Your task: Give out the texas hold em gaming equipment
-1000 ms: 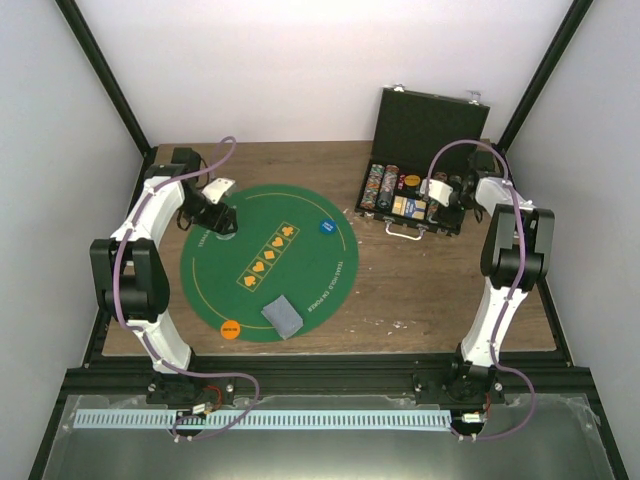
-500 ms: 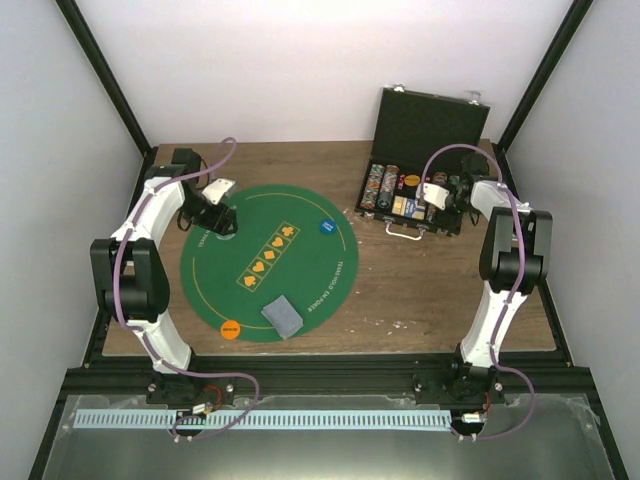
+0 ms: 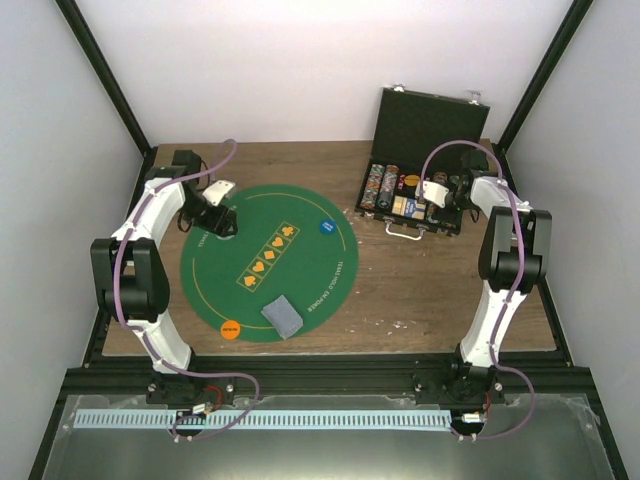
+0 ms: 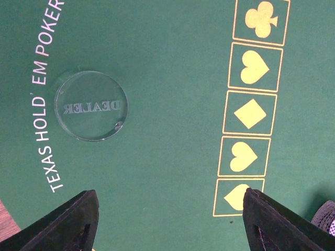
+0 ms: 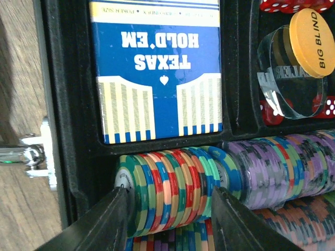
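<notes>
**R jaws flank chip row in case; L jaws wide over felt**

Right gripper [image 5: 170,192] is down in the black case [image 3: 430,120]. Its dark fingers [image 5: 110,222] sit either side of a chunk of striped poker chips [image 5: 167,172], which stand on edge in a ribbed row. Can't tell if the pads press or just flank.

Behind the row: glossy blue card box [image 5: 157,73], flat orange BIG BLIND disc [image 5: 311,39], red dice [image 5: 269,112].

Left gripper [image 4: 167,209] hangs over the green felt mat [image 4: 157,63], jaws spread wide, nothing btwn. A clear round DEALER button [image 4: 91,105] lies flat on the felt nearby.

Also on the mat: blue disc [image 3: 327,228], orange disc [image 3: 230,327] at the near edge, and a grey-blue card stack [image 3: 282,316].
</notes>
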{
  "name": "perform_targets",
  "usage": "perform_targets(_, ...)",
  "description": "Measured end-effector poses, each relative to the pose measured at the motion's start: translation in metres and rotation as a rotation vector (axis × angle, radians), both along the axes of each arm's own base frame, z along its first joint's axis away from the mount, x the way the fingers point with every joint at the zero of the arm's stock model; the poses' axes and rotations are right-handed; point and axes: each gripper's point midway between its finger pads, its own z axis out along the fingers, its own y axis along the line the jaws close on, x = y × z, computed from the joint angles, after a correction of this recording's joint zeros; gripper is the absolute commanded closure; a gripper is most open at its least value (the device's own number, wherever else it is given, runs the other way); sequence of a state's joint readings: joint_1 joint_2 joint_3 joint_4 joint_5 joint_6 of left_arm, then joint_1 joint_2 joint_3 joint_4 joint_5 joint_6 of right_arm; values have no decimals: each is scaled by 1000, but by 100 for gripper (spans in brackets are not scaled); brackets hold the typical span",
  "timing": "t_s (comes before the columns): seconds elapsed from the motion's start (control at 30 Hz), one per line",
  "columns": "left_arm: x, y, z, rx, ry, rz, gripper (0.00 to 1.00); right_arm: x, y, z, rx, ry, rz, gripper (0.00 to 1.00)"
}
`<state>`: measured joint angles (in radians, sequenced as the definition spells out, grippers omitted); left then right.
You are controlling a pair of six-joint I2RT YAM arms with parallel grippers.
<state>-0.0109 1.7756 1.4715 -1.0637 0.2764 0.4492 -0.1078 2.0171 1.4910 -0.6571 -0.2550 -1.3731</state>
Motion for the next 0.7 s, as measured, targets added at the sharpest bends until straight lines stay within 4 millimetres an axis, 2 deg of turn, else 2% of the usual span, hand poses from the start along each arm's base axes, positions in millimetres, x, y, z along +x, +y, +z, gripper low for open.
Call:
perform_targets(0.17,0,-1,0,-5,0,-1,24,-5,4,3,2,12,1,58)
perform_targets(0.33,0,-1,0,-5,0,-2,24,-15,8,2,-6,23,7,54)
perform_targets(0.53,0,-1,0,-5,-1,-2,24,-8,6,2,-36,3,2,52)
perform_targets(0.7,0,0,0,-5,-2,-1,24,8,3,-4,-42,-8,-11,40)
